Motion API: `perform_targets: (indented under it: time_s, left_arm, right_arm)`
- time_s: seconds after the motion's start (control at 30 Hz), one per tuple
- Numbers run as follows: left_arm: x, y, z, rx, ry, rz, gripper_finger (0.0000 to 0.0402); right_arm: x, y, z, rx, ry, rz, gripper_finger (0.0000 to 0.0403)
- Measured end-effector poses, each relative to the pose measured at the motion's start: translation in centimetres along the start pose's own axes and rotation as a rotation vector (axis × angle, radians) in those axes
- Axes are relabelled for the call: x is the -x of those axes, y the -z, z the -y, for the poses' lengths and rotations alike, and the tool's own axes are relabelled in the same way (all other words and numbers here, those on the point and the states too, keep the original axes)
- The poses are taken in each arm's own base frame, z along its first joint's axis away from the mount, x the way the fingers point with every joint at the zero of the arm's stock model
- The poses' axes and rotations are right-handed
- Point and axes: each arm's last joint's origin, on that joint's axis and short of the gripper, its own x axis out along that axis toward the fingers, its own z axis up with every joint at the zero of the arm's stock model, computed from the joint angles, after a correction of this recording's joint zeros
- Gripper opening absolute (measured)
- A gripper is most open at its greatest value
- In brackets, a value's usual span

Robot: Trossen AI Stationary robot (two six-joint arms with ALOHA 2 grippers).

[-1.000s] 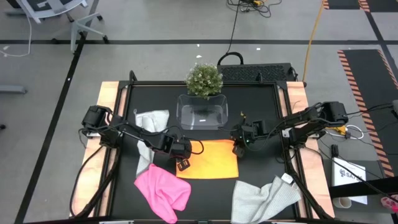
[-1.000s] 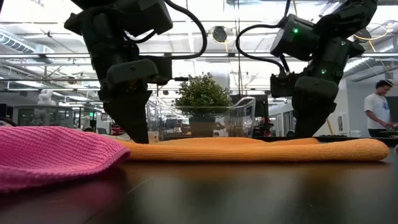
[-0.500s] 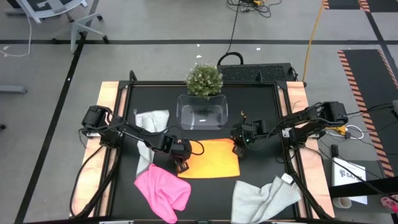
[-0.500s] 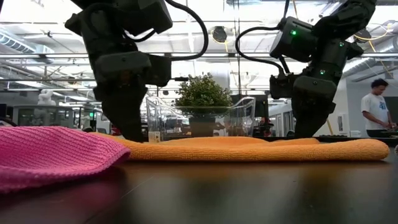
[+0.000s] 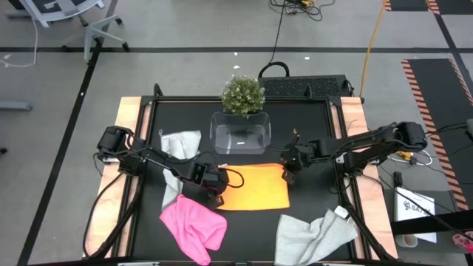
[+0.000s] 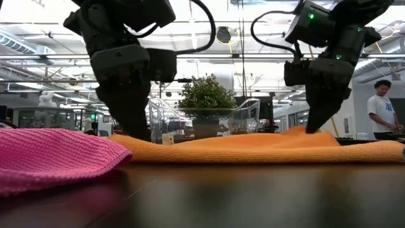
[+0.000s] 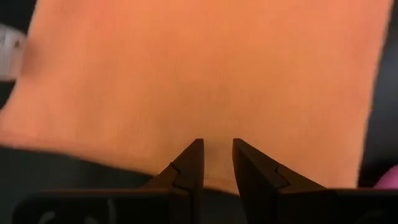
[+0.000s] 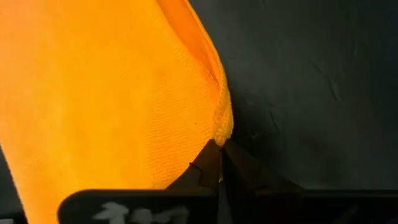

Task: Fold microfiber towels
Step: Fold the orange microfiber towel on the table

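Orange towel (image 5: 253,187) soft, limp, best taken at corners: right gripper (image 8: 219,155) pinched shut on its raised corner; left gripper (image 7: 216,163) partly open over opposite edge, grip unclear.

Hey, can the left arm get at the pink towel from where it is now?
Probably yes. The left gripper sits on the orange towel's near-left corner, and the pink towel lies uncovered right beside it, with nothing between.
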Motion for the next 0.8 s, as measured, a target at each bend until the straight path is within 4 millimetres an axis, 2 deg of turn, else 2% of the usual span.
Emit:
perform_targets:
  time_s: [0.17,0.33,0.8]
  left_arm:
    - [0.0,-0.2,-0.1,-0.044,-0.042,0.043,0.0088]
    - [-0.4,0.4,-0.6,-0.058,-0.084,0.043,0.0088]
    - [-0.7,1.1,-0.2,-0.111,-0.023,0.012,0.0088]
  right_arm:
    - [0.3,-0.1,-0.1,-0.025,-0.015,0.021,0.0]
    - [0.3,-0.2,-0.1,-0.034,-0.019,0.027,0.0]
    - [0.3,-0.1,0.1,-0.022,-0.006,0.011,0.0]
